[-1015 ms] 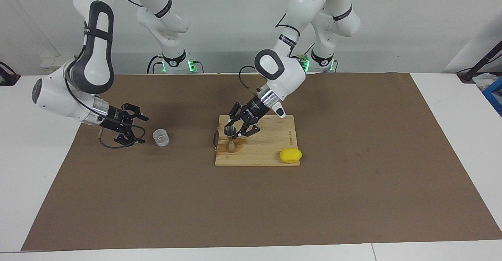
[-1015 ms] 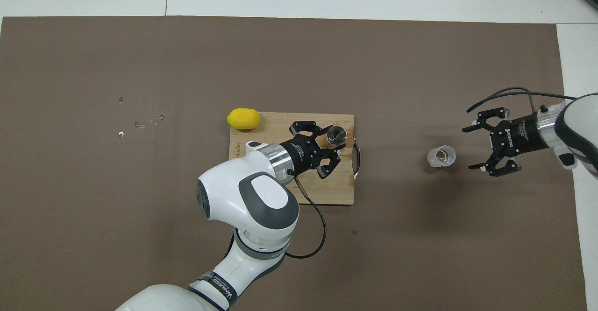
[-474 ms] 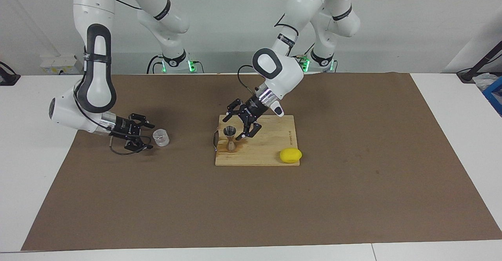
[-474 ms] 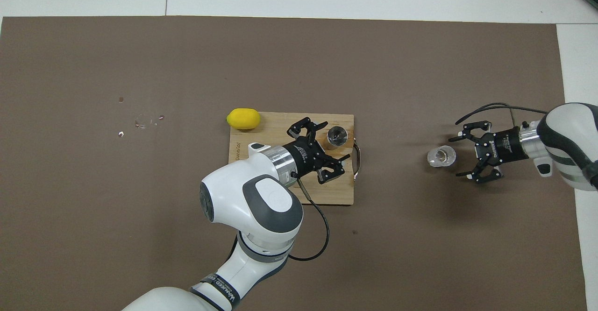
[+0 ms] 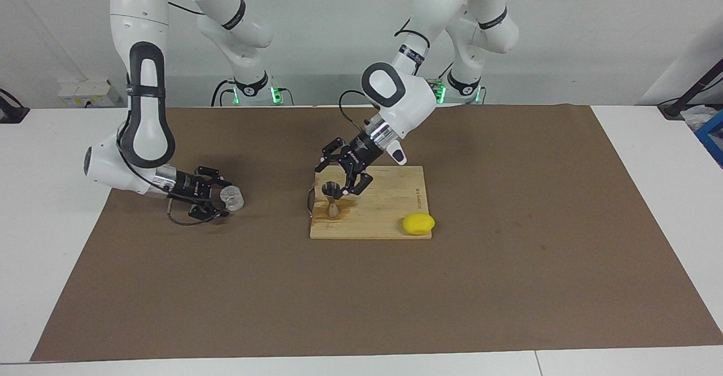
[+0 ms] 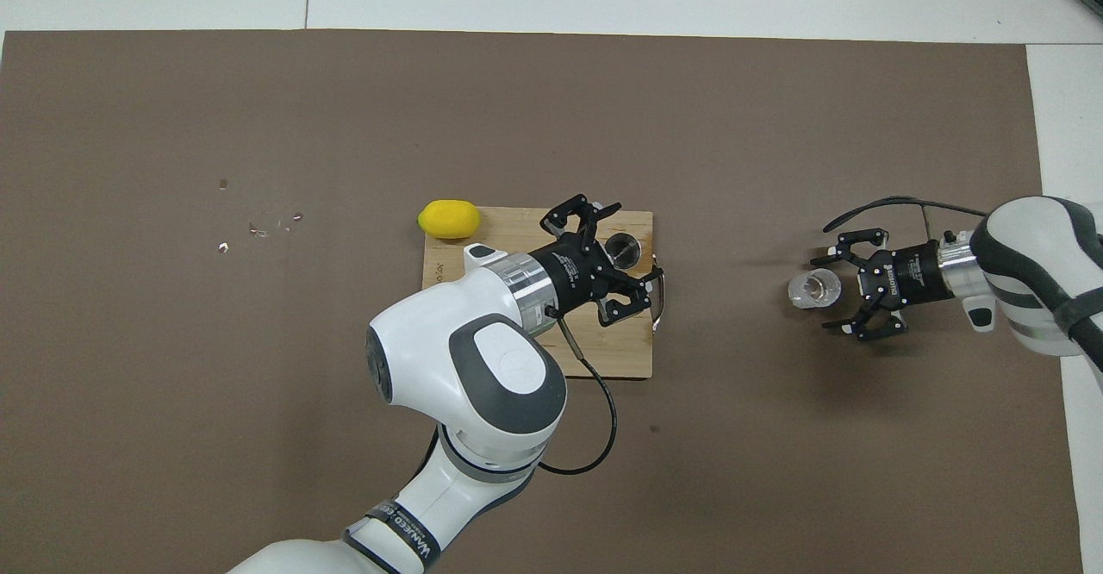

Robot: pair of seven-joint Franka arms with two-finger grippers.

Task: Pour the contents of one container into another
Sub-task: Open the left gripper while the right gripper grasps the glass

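- A brown mat point(image 5: 508, 285) covers most of a white table point(image 5: 666, 156), with a pale wall at the robots' end of the scene.
- A wooden cutting board point(image 5: 390, 212) lies on the mat near the table's middle; a metal handle point(image 6: 659, 294) sits at the board's edge toward the right arm's end.
- The steel jigger point(image 5: 331, 198) stands upright on the board, near the handle end, on a darker stained patch of wood.
- A yellow lemon point(image 5: 418, 224) rests at the board's corner toward the left arm's end, on the edge farther from the robots.
- The left gripper point(image 5: 339, 175) hangs over the board just above the jigger, its fingers spread apart and holding nothing; in the facing view the jigger's rim sits just under the fingertips, clear of them.
- The clear glass cup point(image 5: 232, 199) stands upright on the mat, well apart from the board, toward the right arm's end of the table.
- The right gripper point(image 5: 217, 200) is low over the mat, just beside the cup, its fingers wide apart and reaching to either side of the glass without closing on it.
- A few small specks point(image 6: 258, 227) lie on the mat toward the left arm's end.
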